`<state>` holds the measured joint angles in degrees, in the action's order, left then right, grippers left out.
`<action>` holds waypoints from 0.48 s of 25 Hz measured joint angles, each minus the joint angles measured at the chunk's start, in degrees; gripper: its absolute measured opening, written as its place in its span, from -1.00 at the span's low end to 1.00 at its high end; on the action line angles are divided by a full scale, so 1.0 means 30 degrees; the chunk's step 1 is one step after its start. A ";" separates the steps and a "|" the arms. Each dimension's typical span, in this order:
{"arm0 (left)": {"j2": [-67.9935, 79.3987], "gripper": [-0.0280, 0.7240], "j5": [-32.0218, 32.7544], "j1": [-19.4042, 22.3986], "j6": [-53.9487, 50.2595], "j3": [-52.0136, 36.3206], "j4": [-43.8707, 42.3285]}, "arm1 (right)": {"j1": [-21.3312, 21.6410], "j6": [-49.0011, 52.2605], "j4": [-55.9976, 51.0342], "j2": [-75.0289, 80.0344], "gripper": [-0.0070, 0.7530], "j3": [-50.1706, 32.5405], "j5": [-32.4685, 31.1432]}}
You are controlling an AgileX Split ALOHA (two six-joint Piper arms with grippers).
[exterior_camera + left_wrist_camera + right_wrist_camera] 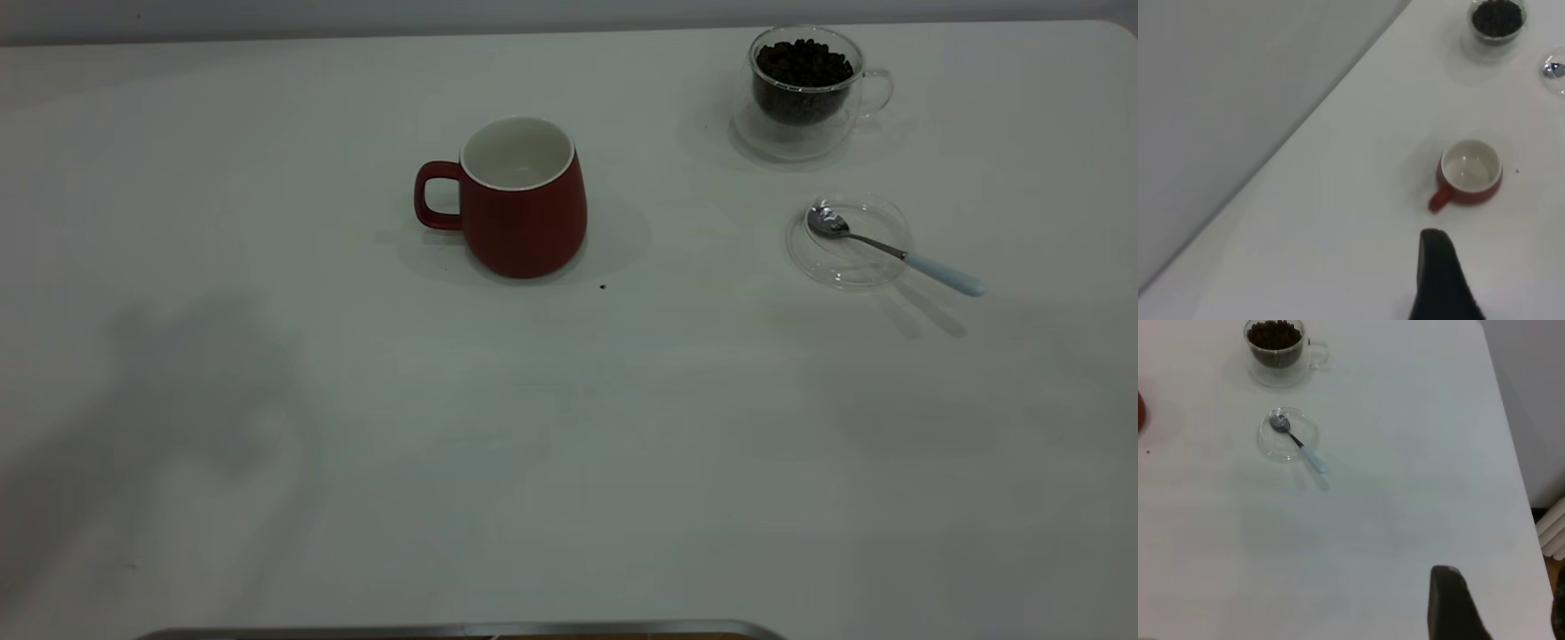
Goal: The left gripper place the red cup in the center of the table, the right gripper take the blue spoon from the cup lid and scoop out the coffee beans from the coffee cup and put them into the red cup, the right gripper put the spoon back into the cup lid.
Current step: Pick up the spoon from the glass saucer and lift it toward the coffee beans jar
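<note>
- white table (pixel 267 400), wide and bare apart from the task's things.
- red cup (pixel 524 200), upright near the centre, empty; likely heavy, glazed, slippery; its loop handle faces the left arm.
- coffee cup (pixel 805 93), fragile glass, full of coffee beans (pixel 803 64), at the far right.
- cup lid (pixel 849 242) just nearer, holding the blue spoon (pixel 889 249); its light handle overhangs the rim, nothing blocking it.
- left gripper (pixel 1441 280) and right gripper (pixel 1451 607) hang well back; both are open.

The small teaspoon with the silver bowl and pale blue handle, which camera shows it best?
The exterior view: the small teaspoon lies whole, bowl in the clear glass lid. The right wrist view shows it farther off; the left wrist view catches only the bowl at the picture's edge.
</note>
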<state>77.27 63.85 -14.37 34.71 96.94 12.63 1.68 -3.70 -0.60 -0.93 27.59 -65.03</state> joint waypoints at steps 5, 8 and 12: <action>-0.2975 0.45 0.1022 0.0000 -0.3358 -0.0176 -0.1539 | 0.0000 0.0000 0.0000 0.0000 0.07 0.0000 0.0013; -0.4745 0.45 0.1022 0.0000 -0.4624 -0.1796 -0.1735 | 0.0000 0.0000 0.0000 0.0000 0.07 0.0000 0.0013; -0.7442 0.45 0.1036 0.0000 -0.5650 -0.6179 -0.1819 | 0.0000 0.0000 0.0000 0.0000 0.07 0.0000 0.0013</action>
<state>54.95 66.96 -14.37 17.76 78.40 7.17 1.68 -3.70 -0.60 -0.93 27.59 -64.99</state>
